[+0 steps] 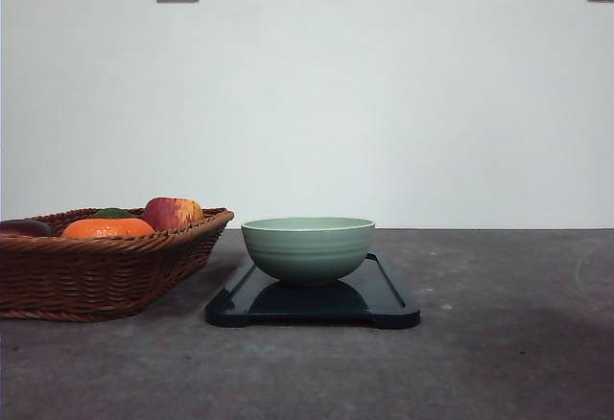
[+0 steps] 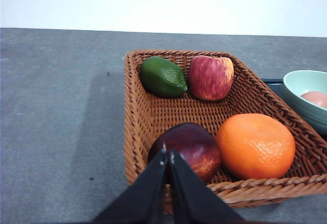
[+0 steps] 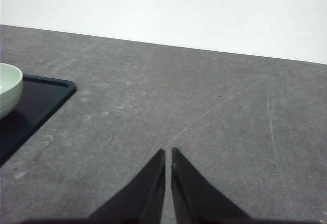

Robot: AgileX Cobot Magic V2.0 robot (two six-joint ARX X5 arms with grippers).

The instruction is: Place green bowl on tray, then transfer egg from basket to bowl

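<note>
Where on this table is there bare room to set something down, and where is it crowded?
Bare tabletop runs right of the tray, under the closed right gripper, and left of the basket. The basket is crowded: lime, apple, orange and a dark red fruit below the closed left gripper. The green bowl, holding an egg, covers most of the tray.

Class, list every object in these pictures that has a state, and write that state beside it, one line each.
green bowl: upright on the tray, holding an egg
egg: inside the green bowl
tray: flat on the table, bearing the bowl
basket: upright beside the tray, holding fruit
orange: in the basket
dark red fruit: in the basket
apple: in the basket
lime: in the basket
left pincer: shut, empty
right pincer: shut, empty
</note>
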